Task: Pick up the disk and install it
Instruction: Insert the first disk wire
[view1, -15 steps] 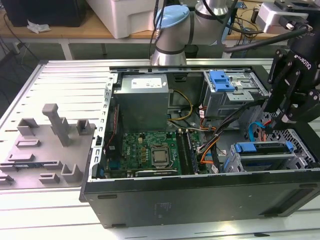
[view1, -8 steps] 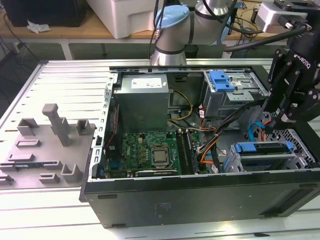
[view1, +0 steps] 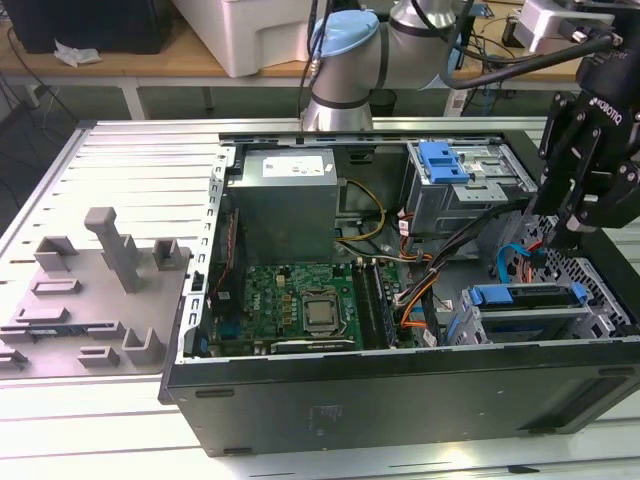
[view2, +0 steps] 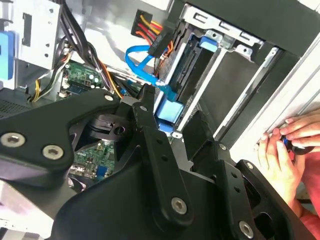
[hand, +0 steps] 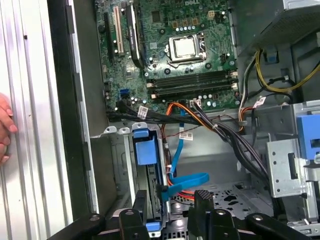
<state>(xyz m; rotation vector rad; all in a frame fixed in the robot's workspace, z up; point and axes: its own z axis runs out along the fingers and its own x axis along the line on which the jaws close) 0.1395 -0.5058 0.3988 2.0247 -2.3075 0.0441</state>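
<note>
The disk sits on edge in the drive bay at the case's front corner, on the exterior view's right. Its blue carrier bracket faces up. My black gripper hangs just above that bay, over the case's edge. Seen in both wrist views, the fingers are spread apart, with the bracket's blue tab and a blue data cable in the gap. The gripper is open and holds nothing.
The open computer case lies on a slatted table. Inside are a motherboard, a grey power supply, a silver cage with a blue clip and cable bundles. A person's hand rests by the case wall. Grey fixtures stand at the left.
</note>
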